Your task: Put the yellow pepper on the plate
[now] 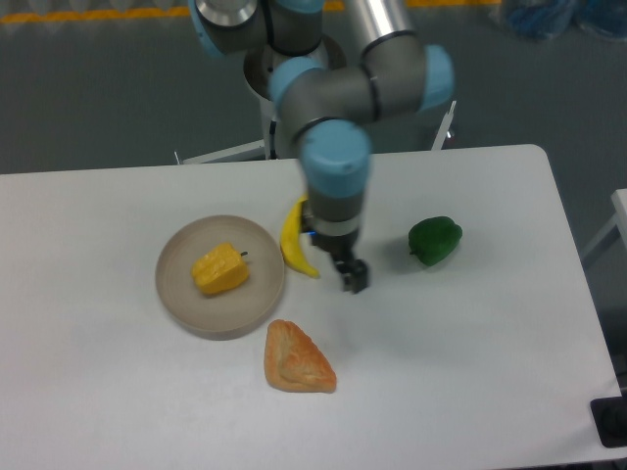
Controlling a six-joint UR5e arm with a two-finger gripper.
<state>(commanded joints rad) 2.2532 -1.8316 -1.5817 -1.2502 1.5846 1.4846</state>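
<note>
The yellow pepper (219, 269) is seen lying inside the plate (178, 300), a little left of the dish's middle, with its lobed side turned toward the lower left. The plate is set on the left half of the white table (470, 372). Nothing is held against the pepper, and it is well apart from the arm.

The gripper (353, 275) is found to the right of the plate, over bare table between the banana (297, 241) and the green pepper (434, 240). It is carried by the blue-capped wrist, which is blurred in this view. The dark fingertips are blurred, so whether the jaws are spread or pressed together cannot be told; no object is seen between them.

The banana is laid just beside the plate's right rim, its upper end partly hidden behind the wrist. The green pepper is placed further right, apart from everything else. An orange-brown triangular pastry (298, 359) is set just below the plate, close to its lower right rim, possibly not quite touching it.
</note>
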